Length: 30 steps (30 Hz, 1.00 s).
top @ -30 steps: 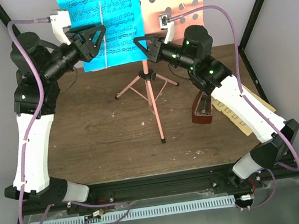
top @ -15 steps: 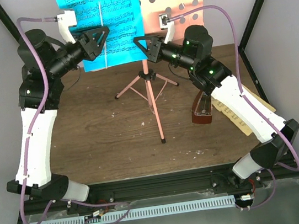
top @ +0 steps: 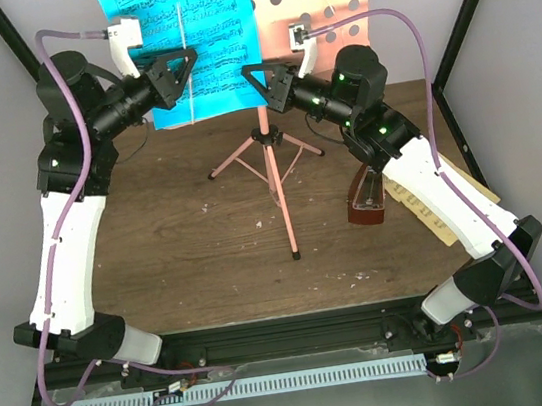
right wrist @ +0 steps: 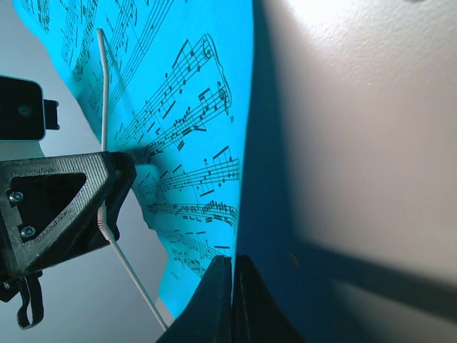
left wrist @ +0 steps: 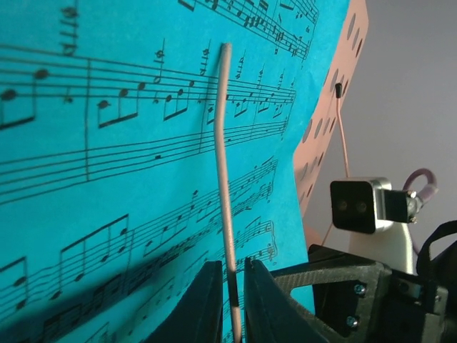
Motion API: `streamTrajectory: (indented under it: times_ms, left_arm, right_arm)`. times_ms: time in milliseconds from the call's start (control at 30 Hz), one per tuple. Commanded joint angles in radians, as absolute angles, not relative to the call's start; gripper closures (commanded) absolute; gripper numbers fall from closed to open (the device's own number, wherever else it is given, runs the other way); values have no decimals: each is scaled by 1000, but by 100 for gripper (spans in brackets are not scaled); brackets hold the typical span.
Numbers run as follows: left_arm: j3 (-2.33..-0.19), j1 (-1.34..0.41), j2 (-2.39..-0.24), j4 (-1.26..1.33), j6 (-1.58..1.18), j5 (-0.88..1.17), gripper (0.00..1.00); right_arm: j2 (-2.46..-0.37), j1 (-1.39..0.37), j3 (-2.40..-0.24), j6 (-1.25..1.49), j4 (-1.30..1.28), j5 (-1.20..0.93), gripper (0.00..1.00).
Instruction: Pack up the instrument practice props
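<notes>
Left arm held its height and its end effector (left wrist: 233, 275) narrowed since the earlier frame. My fingers bracket the upright retainer wire (left wrist: 223, 143), sliver of gap each side, not clamped. Wire's long axis runs vertical over the blue page (top: 216, 29) on the pink stand (top: 277, 182). Right end effector (right wrist: 232, 270) is pressed together on the page edge. The wrist views and the top view show both.

White-and-black arms (top: 61, 253), purple cables (top: 61, 86)
</notes>
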State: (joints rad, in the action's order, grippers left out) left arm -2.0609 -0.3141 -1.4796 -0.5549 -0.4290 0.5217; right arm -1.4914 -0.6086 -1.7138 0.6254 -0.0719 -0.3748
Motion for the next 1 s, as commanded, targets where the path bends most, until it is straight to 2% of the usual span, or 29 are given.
streamTrajectory:
  times_ms: [0, 67, 433, 667, 967]
  left_arm:
    - [-2075, -318, -1481, -533, -431, 535, 93]
    - [-2069, -318, -1479, -529, -428, 537, 100]
    - [-2030, -318, -1457, -491, -401, 545, 100]
    - [-1989, -318, -1436, -442, -392, 576, 100]
    - [-1994, -317, -1436, -471, -390, 504, 100]
  right_arm:
    - [-1471, -617, -1726, 626, -37, -381, 99]
    - [-1471, -617, -1724, 626, -37, -378, 99]
    - [-1456, -617, -1702, 630, -30, -343, 99]
    - [-1182, -620, -1418, 545, 136, 20, 99]
    - [-910, -620, -1333, 345, 60, 257, 99]
